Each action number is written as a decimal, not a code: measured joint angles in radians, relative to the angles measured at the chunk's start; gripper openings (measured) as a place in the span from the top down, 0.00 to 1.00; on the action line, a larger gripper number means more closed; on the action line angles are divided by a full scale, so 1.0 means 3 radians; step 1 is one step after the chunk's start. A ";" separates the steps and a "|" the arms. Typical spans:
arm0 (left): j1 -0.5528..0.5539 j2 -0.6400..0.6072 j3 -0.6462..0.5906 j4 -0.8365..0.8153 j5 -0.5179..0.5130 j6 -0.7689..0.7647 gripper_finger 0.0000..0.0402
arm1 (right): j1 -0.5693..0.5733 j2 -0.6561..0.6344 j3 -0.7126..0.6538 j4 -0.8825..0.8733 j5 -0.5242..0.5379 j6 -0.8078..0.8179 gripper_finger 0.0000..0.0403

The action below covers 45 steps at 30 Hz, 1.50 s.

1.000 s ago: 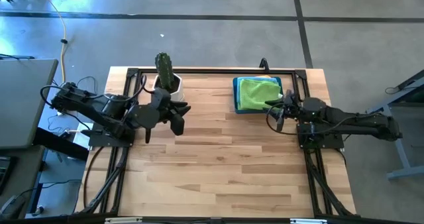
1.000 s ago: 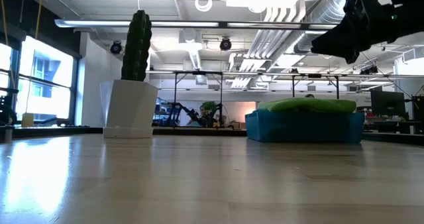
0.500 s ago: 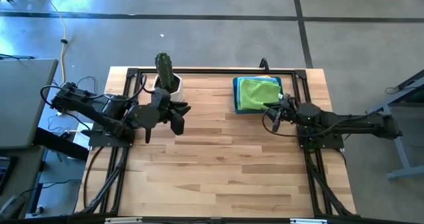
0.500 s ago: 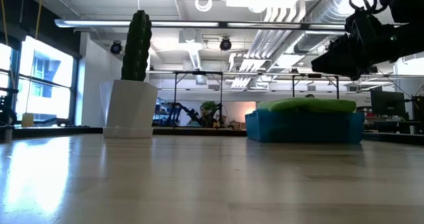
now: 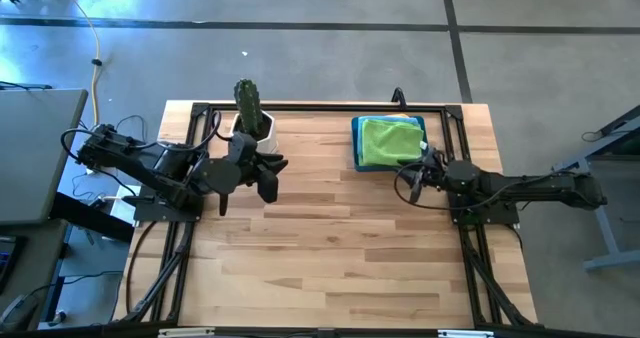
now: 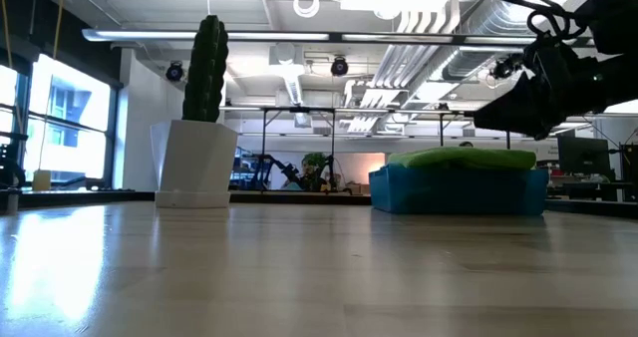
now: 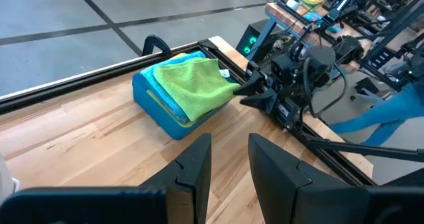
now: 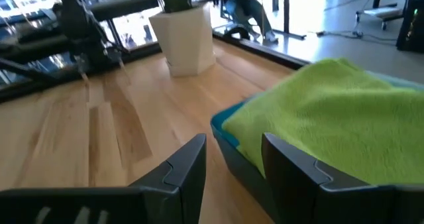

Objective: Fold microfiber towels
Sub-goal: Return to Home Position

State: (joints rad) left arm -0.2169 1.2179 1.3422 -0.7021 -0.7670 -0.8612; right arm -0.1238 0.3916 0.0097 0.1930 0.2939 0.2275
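A lime green towel [image 5: 390,140] lies on top of a stack in the blue plastic bin [image 5: 356,146] at the table's far right. It also shows in the left wrist view [image 7: 192,85] and the right wrist view [image 8: 331,111]. The cloths beneath it show only as thin edges. My right gripper [image 5: 411,174] is open and empty, just off the bin's near right corner and a little above the towel's height [image 6: 495,113]. My left gripper [image 5: 264,178] is open and empty over the table's far left middle, away from the bin.
A cactus in a white pot [image 5: 250,113] stands at the far edge, left of centre, close to my left gripper. A black frame rail [image 5: 320,106] runs along the far edge. Bare wooden tabletop [image 5: 330,248] stretches across the middle and near side.
My right gripper has come down and moved a little toward the table's left and near side, ending by the bin's near right corner. It has stayed open. The towels and the bin have not moved.
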 joint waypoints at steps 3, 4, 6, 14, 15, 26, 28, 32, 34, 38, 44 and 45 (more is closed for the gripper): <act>0.0000 0.0000 0.0000 0.0002 0.0023 0.0000 0.78 | 0.0000 -0.0001 0.0000 -0.0136 -0.0015 0.0000 0.65; 0.0000 0.0000 0.0000 0.0002 0.0024 0.0000 0.78 | 0.0000 -0.0001 0.0000 -0.0183 -0.0044 0.0003 0.65; 0.0000 0.0001 0.0000 0.0001 0.0024 0.0000 0.78 | 0.0000 0.0000 0.0000 -0.0252 -0.0058 0.0016 0.65; 0.0001 0.0000 0.0000 -0.0056 0.0080 0.0267 0.78 | 0.0000 -0.0001 0.0000 -0.0350 -0.0058 -0.0035 0.65; 0.0000 0.0000 0.0000 -0.0064 0.0105 0.0337 0.78 | 0.0000 -0.0001 0.0000 -0.0349 -0.0058 -0.0036 0.65; 0.0196 0.0040 0.0000 -0.0247 0.1028 0.1363 0.78 | 0.0000 -0.0001 0.0000 -0.0349 -0.0070 -0.0037 0.65; 0.0230 0.0036 -0.0008 -0.0399 0.1141 0.1448 0.78 | 0.0000 -0.0001 0.0000 -0.0349 -0.0070 -0.0037 0.65; 0.0304 -0.0137 -0.0302 -0.0404 0.1203 0.1458 0.78 | 0.0000 -0.0001 -0.0001 -0.0354 -0.0070 -0.0037 0.65; 0.0376 -0.0379 -0.0581 -0.0202 0.1236 0.1462 0.78 | 0.0000 0.0000 -0.0001 -0.0357 -0.0070 -0.0037 0.65; 0.0515 -0.0864 -0.1267 0.0252 0.1238 0.1461 0.78 | 0.0000 0.0000 -0.0001 -0.0361 -0.0070 -0.0037 0.65; 0.0817 -0.1542 -0.2256 0.1048 0.1117 0.1595 0.78 | 0.0000 0.0000 -0.0003 -0.0369 -0.0069 -0.0038 0.65; 0.0879 -0.1634 -0.2406 0.1171 0.1086 0.1598 0.78 | 0.0000 0.0000 -0.0003 -0.0369 -0.0069 -0.0038 0.65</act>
State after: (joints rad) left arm 0.0469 0.7278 0.6204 -0.3508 -0.4413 -0.3817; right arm -0.1238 0.3916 0.0090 0.0822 0.2733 0.2161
